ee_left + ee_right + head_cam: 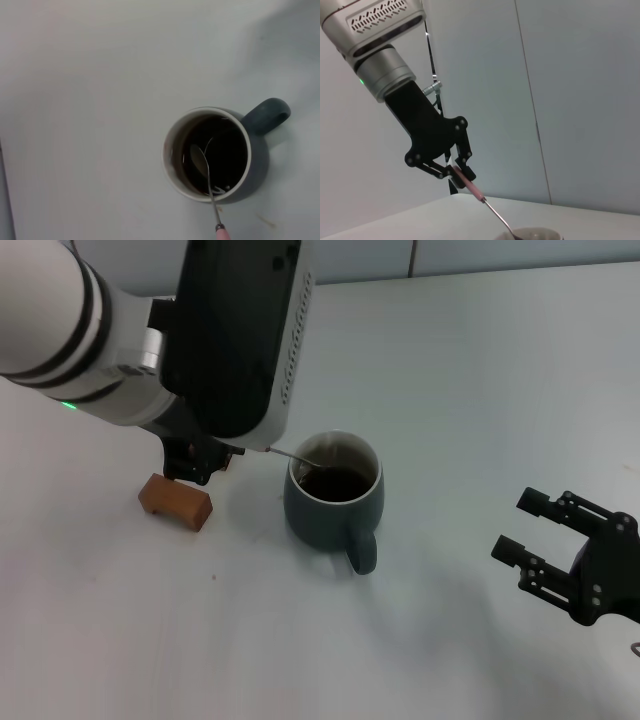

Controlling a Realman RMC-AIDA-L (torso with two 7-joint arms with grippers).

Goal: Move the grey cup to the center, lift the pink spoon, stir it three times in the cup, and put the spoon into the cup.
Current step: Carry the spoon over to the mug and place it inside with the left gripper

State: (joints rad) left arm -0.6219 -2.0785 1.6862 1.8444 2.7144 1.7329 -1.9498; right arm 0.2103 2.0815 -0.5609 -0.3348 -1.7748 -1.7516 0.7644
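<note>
1. Left gripper [456, 172], at centre-left of the head view, clenched on the thin pink-handled metal spoon [207, 172].
2. Spoon bowl dipped into the rounded blue-grey ceramic cup [333, 502] at centre frame.
3. Right gripper [545, 530] spread wide, lower right.
4. Orange-brown block [176, 500] left of cup.

No readable text, labels, brands, numbers or signs are showing in any view.
</note>
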